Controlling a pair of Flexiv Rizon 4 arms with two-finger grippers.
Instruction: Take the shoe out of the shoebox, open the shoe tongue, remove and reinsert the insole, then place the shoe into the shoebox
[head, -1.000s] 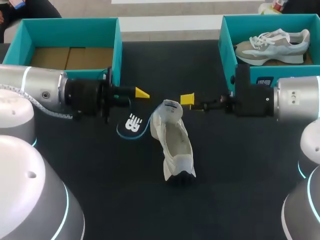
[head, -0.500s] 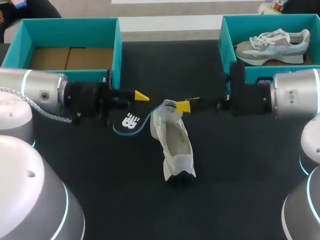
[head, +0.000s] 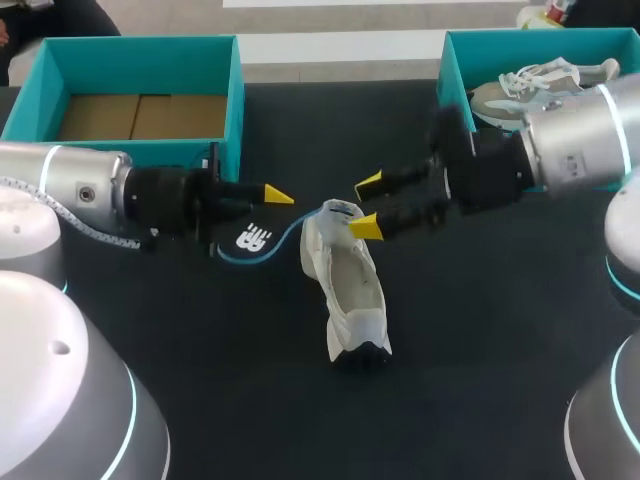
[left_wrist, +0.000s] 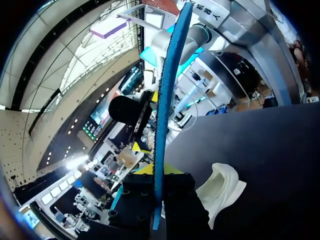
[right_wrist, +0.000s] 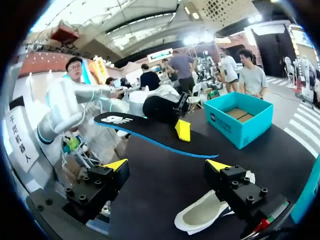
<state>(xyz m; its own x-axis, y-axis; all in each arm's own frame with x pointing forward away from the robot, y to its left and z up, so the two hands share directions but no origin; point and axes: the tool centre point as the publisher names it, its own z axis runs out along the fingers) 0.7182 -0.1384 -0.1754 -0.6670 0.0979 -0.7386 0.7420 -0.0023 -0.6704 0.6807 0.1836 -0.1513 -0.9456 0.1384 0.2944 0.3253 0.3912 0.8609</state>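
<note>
A white shoe (head: 350, 290) lies on the dark table, heel toward the front and opening up; it also shows in the left wrist view (left_wrist: 220, 190) and the right wrist view (right_wrist: 205, 212). My left gripper (head: 278, 194) is shut on a black insole (head: 255, 240) with a blue edge, held just left of the tongue. In the left wrist view the insole (left_wrist: 167, 100) stands edge-on out of that gripper (left_wrist: 157, 172). My right gripper (head: 367, 205) is open beside the tongue, one tip over the shoe's collar. Ahead of its spread fingers (right_wrist: 167, 165) floats the insole (right_wrist: 150, 131).
An empty teal shoebox (head: 232, 100) stands at the back left, also seen in the right wrist view (right_wrist: 240, 120). A second teal box (head: 450, 70) at the back right holds a grey and white shoe (head: 545, 90). Bare dark table lies in front of the shoe.
My right gripper has turned and swung so its fingers now stand apart by the shoe's tongue. The left gripper has drawn slightly left with the insole.
</note>
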